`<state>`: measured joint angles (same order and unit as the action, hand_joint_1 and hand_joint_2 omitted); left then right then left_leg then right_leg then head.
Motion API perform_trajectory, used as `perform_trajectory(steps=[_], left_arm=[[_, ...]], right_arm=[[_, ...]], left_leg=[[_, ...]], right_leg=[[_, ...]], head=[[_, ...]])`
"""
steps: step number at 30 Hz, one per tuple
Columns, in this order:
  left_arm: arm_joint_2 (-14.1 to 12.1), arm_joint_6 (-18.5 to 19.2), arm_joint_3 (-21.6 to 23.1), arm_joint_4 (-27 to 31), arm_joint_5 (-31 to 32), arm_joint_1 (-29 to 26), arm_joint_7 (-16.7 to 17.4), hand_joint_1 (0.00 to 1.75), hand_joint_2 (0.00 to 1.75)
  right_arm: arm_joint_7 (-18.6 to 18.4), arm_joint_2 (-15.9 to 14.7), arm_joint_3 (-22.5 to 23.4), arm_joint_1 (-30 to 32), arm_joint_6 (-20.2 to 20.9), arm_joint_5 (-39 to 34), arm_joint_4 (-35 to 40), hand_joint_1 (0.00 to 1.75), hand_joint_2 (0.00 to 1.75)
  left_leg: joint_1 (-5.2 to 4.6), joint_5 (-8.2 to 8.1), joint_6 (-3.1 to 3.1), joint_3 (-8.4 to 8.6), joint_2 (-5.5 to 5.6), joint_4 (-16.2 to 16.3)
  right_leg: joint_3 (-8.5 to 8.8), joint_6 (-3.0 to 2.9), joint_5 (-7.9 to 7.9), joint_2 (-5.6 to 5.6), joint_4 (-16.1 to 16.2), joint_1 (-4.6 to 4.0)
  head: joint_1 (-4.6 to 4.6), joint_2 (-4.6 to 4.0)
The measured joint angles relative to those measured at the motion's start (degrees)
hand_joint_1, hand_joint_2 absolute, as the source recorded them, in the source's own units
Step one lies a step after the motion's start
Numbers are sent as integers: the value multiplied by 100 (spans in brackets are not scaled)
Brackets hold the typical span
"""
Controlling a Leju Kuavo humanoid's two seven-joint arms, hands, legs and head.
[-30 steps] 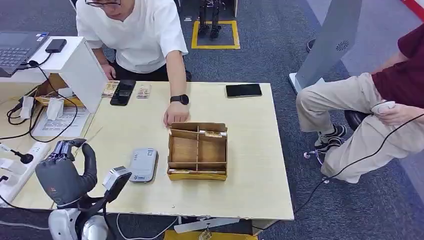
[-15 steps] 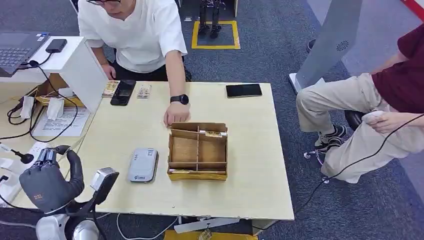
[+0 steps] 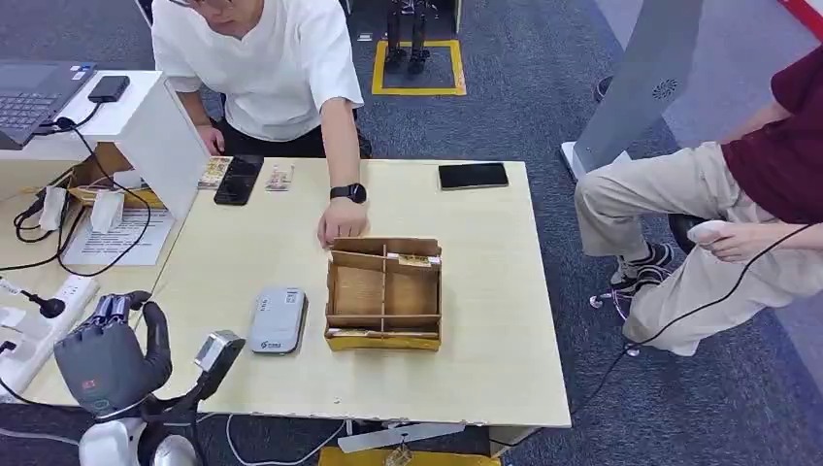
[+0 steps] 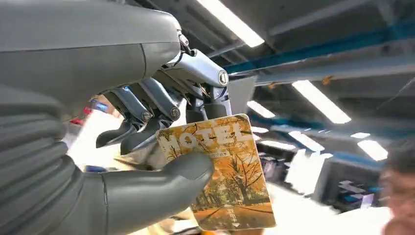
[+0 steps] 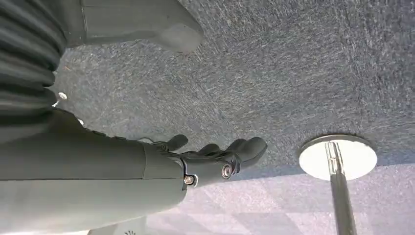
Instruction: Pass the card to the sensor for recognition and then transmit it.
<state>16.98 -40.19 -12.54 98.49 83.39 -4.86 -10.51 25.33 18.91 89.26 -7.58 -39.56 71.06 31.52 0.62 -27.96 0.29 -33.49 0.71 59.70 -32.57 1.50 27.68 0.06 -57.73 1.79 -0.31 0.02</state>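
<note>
We see the left hand [image 3: 107, 367] raised at the table's near left corner, back of the hand toward the head camera. In the left wrist view the same hand [image 4: 147, 122] pinches the card [image 4: 222, 174] between thumb and fingers: an orange card with autumn trees and the word HOTEL, held upright and clear of the table. The right hand [image 5: 215, 156] hangs over grey carpet, fingers loosely apart and holding nothing; a round metal stand base [image 5: 337, 159] sits on the floor near it.

On the table [image 3: 485, 388], the grey sensor [image 3: 278, 319] lies flat toward the near edge, just beside a divided cardboard tray [image 3: 384, 293] that stands mid-table. One far compartment of the tray holds what may be more cards, though that is too small for us to be sure. A person's hand [image 3: 340, 221] rests at the tray's far left corner. Along the far edge lie a black phone [image 3: 473, 176] toward the right and another dark phone [image 3: 238, 180] toward the left.

Left of the table a white stand carries a laptop [image 3: 34, 92]. A seated person [image 3: 738, 214] is well off the right edge.
</note>
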Motion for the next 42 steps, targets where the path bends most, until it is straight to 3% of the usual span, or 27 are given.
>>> perform_trajectory(steps=[6,17,22,31,42], left_arm=[[-131,0,350,-319,526,-245,994,175,175],[-660,-2,1246,-988,528,-403,1877,175,175],[-949,-2,1707,-1222,528,-399,2435,175,175],[-1174,-2,2113,-1431,528,-390,2622,175,175],[-1244,-2,2417,-1716,528,-358,2751,175,175]], right_arm=[[-158,-2,-136,46,0,-368,-4,0,175],[-157,-2,-369,111,0,-326,-4,0,175],[-72,-2,-341,109,0,-205,-4,0,175],[-48,-2,-240,103,0,-142,-4,0,175],[46,-2,-101,86,0,-22,-35,0,175]], left_leg=[[0,-1,1,0,2,0],[1,-1,0,0,4,0],[1,-1,0,-1,4,0],[1,-1,0,-1,4,0],[0,-1,0,-1,5,0]], right_leg=[[-2,1,1,-2,0,0],[1,1,2,-7,0,-1],[1,1,2,-8,0,-1],[0,1,2,-8,0,-1],[1,1,2,-9,0,-1]], head=[[2,0],[-4,0],[-7,0],[-4,0],[-7,0]])
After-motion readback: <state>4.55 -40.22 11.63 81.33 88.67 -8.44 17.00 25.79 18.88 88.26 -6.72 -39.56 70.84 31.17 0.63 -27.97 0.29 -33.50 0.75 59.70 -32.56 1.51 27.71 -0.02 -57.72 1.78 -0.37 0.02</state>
